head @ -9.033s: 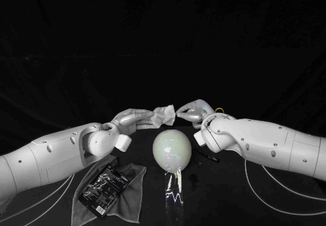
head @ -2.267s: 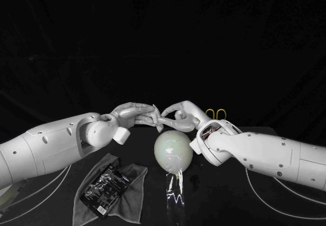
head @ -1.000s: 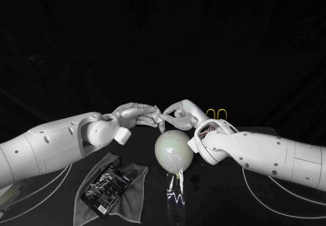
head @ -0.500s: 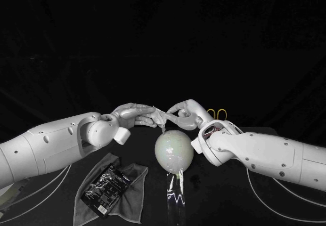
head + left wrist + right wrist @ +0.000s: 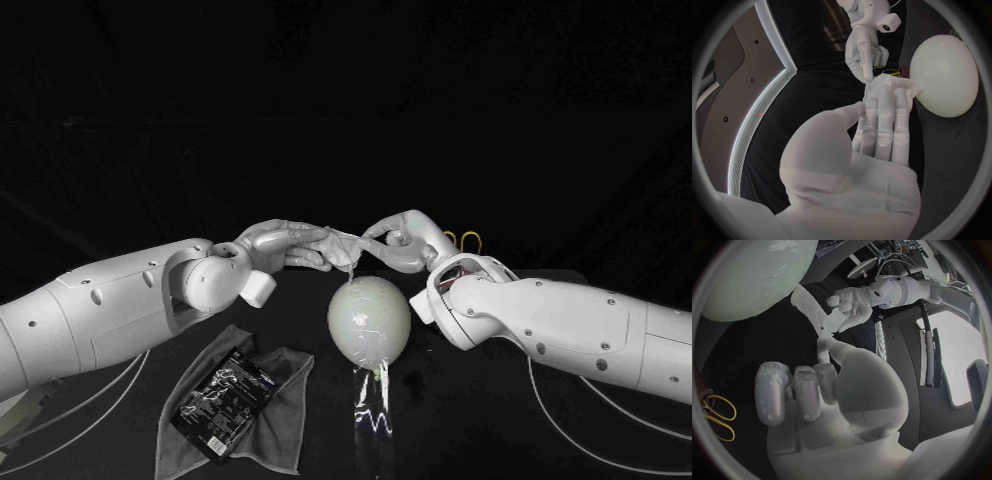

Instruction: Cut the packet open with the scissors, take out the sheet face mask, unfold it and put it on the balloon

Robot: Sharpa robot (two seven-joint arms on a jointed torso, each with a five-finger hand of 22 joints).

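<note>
The grey cloth lies on the desk at the balloon's 7 o'clock, with the black packet on it. The balloon lies mid-desk. At its 12 o'clock, the left hand and right hand each pinch the crumpled sheet mask, which is raised between them. The scissors show yellow handles at 1 o'clock.

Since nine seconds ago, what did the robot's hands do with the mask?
The sheet mask, a bunched wad at the left hand earlier, is now drawn out thin between both hands. The right hand pinching it has eased upward. The balloon, the packet and the cloth stayed put.
</note>
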